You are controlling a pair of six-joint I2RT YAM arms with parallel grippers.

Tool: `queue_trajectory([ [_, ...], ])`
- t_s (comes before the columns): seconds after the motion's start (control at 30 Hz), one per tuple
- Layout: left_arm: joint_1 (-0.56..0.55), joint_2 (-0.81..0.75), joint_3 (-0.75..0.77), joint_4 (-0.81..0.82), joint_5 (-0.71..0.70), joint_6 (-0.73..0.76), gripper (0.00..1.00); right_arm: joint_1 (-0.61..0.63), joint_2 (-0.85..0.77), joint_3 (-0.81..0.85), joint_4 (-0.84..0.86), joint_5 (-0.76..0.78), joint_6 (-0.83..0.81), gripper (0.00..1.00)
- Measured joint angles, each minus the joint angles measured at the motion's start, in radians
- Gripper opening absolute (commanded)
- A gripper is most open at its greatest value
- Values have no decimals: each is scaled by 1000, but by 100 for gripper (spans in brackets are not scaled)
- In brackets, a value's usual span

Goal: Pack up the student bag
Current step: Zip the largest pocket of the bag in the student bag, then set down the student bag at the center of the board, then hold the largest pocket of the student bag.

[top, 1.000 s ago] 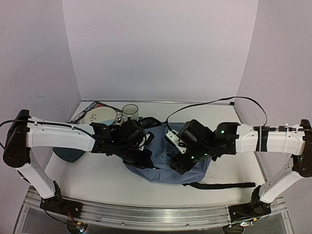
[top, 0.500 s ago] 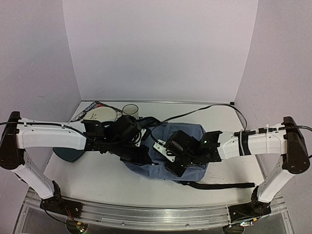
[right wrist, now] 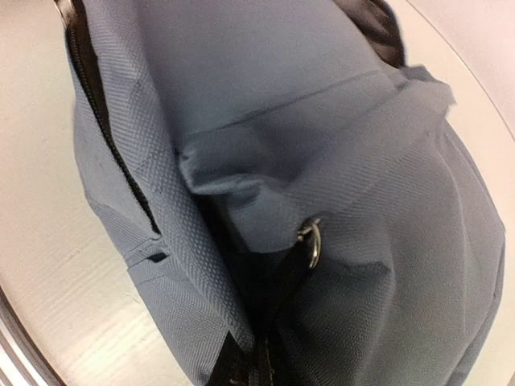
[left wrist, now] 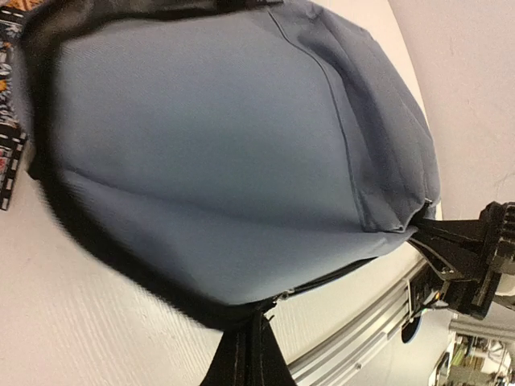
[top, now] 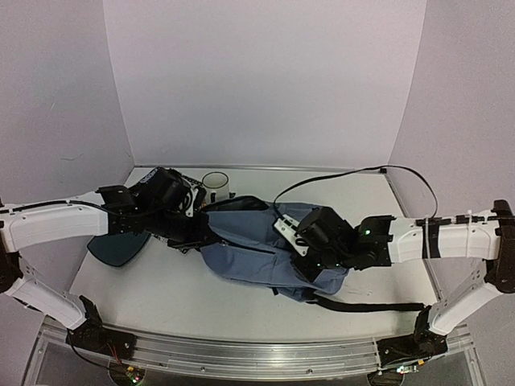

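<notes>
Found the student bag slumped flat mid-table, between the two arms. Judged it soft, light and floppy: creased wherever pinched, with no stiffness to keep a mouth open unaided. Reckoned seams, zip tape and the zip pull the surest holds, with plain cloth likely to bunch and slip.

Noted the left gripper pinched fully closed on the dark zip edge at the bag's left end. Noted the right gripper clamped closed too, on a fold of cloth just beside the zip pull.

From above, made out only the arms' bulk over the bag, fingertips hidden. Got the layout there instead: white mug behind the left arm, dark teal tray near it, black strap trailing toward the right arm's base.

Got from the wrist views what the top view lacked: the bites themselves, the metal ring, and a patterned flat item beside the bag. Could not tell from any view whether the main zip stood open.
</notes>
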Motion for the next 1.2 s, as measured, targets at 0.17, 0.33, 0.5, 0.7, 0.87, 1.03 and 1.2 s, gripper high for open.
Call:
queue_trajectory([
  [0.17, 70, -34, 0, -21, -11, 22, 0, -110, -83, -47, -36, 19, 27, 0],
  [0.33, 72, -22, 2, 5, -2, 56, 0, -201, -91, -46, -45, 6, 38, 8],
  [0.5, 80, 27, 50, -14, 31, 83, 0, -238, -92, -15, -103, -66, 34, 37],
  [0.7, 61, 69, 108, -8, 115, 87, 0, -158, -117, 85, -172, -140, 39, 63],
  [0.87, 5, 130, 187, -2, 135, 96, 0, -26, -93, 163, -126, -152, 47, 70],
  [1.03, -31, 144, 216, -4, 152, 100, 0, 18, -2, 195, -58, -163, 43, 69],
  [1.2, -43, 144, 217, -4, 178, 100, 0, 34, 92, 205, -4, -167, 35, 54],
])
